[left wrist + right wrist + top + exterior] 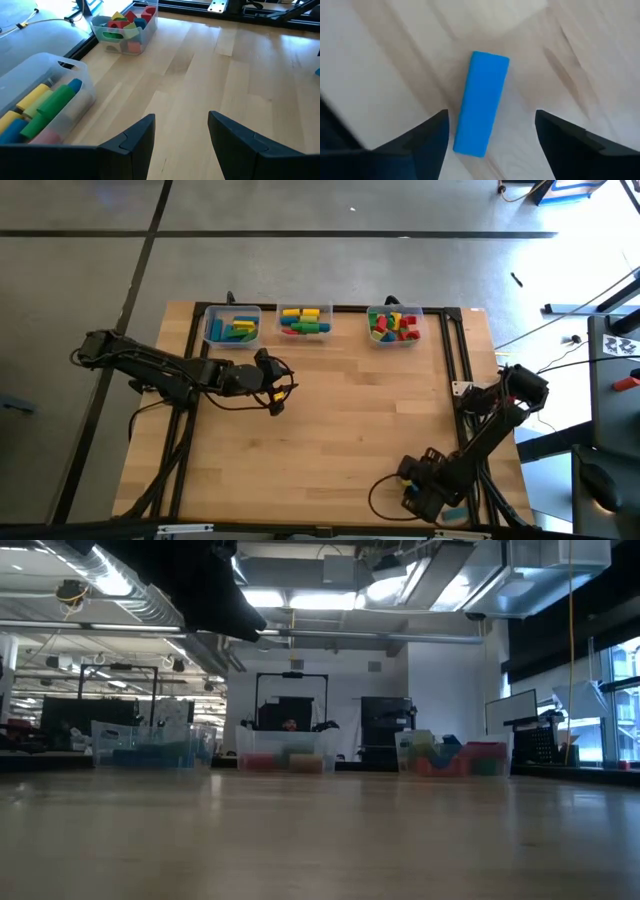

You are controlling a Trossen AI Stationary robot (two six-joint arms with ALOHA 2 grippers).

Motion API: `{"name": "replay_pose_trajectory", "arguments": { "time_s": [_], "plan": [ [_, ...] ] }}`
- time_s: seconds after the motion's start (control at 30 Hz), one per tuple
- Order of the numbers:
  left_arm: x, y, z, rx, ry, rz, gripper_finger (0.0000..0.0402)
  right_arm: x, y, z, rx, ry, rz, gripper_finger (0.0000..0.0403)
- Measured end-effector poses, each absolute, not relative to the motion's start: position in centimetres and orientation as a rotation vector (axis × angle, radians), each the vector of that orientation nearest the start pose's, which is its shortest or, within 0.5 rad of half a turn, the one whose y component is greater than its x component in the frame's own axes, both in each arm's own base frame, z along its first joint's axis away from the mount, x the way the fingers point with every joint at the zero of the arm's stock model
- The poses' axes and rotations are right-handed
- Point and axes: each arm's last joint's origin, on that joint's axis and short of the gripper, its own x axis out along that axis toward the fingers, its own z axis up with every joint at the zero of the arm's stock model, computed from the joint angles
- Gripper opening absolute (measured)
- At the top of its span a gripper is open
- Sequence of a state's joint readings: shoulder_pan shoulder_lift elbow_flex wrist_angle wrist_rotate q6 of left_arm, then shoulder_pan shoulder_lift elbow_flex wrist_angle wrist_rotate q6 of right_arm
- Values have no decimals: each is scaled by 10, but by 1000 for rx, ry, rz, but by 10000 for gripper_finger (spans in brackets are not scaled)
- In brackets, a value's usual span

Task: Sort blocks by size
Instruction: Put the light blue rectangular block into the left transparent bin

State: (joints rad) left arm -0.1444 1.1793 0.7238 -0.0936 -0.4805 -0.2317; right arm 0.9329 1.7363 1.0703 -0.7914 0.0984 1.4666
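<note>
A: What is the setting?
B: A pale wooden desk [330, 430] on a grey floor, with an open workshop and ceiling lights beyond. Three clear bins [305, 323] of coloured blocks [394, 325] line its far edge.
A: And the arms?
B: The left gripper [277, 388] hovers near the desk's middle, arm stretched out, its fingers parted around nothing. The right arm is folded back at the near right corner, its gripper [490, 135] pointing down with fingers spread wide.
A: Is anything under it?
B: A blue block [482, 102] lies flat on the wood between those fingers, touching neither, its long axis running away from the wrist.
</note>
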Motion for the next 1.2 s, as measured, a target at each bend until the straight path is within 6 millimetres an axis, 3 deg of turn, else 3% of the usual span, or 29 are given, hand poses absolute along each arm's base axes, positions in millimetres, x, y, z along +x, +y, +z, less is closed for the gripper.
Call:
{"name": "replay_pose_trajectory", "arguments": {
  "time_s": [0.13,0.3,0.6,0.8,1.2],
  "plan": [
    [245,-22,245,-55,483,386,180,183,242,147,556,1382,-428,269],
    [245,-22,245,-57,478,385,180,185,243,133,525,1370,-460,228],
    [245,-22,246,-58,475,385,180,184,242,130,507,1386,-476,89],
    [246,-22,247,-51,461,380,180,188,245,133,489,1358,-434,89],
    [246,-24,248,-43,456,370,180,200,253,162,368,1212,-405,92]
  ]
}}
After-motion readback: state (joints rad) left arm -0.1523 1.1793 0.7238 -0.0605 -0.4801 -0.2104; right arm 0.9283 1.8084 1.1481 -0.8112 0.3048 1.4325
